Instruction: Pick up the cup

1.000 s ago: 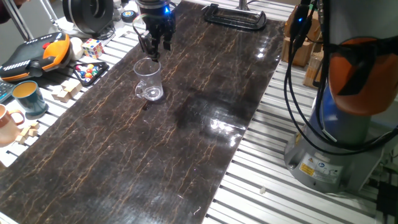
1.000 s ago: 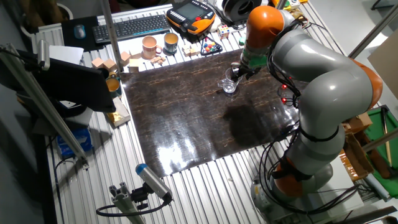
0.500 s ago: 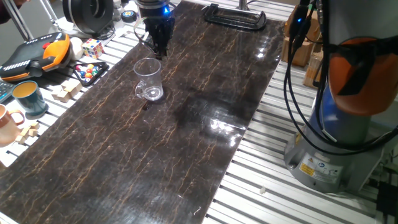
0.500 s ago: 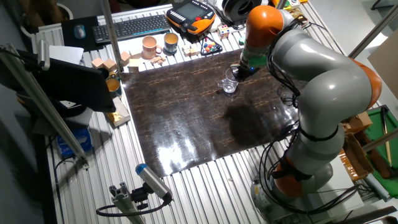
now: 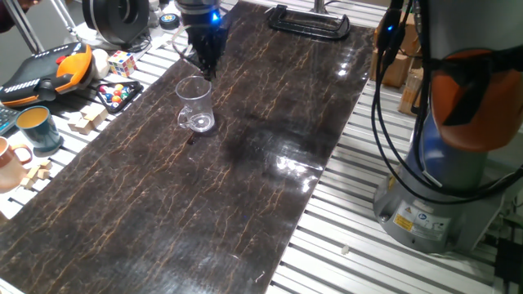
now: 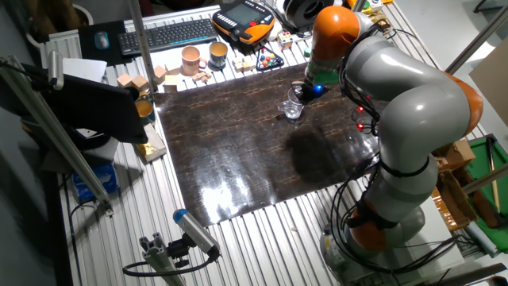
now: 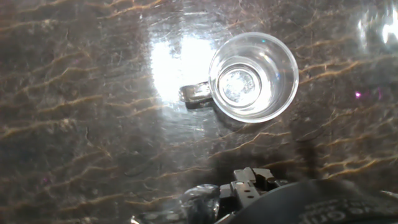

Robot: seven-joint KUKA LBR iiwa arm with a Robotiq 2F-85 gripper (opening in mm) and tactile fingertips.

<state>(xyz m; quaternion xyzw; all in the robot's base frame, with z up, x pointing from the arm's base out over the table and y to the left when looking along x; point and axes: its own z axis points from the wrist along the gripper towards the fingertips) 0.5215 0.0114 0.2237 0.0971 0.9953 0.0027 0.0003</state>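
The cup (image 5: 196,106) is a small clear glass mug that stands upright on the dark marble-patterned board (image 5: 245,180). It also shows in the other fixed view (image 6: 293,108). In the hand view I look down into the cup (image 7: 252,78), and its handle (image 7: 196,93) points left. My gripper (image 5: 206,70) hangs just beyond the cup's far side, above the board and apart from the glass. Its fingers are closed together and hold nothing. In the hand view the fingertips (image 7: 249,179) show at the bottom edge, below the cup.
A teal mug (image 5: 37,129), a terracotta mug (image 5: 8,159), wooden blocks (image 5: 86,121), a Rubik's cube (image 5: 122,63) and an orange-black pendant (image 5: 45,69) lie left of the board. A black clamp (image 5: 309,20) sits at the far end. The arm's base (image 5: 445,163) stands right.
The fingers were apart one second ago and are now closed together. The gripper has lowered slightly beyond the cup. The cup has not moved.
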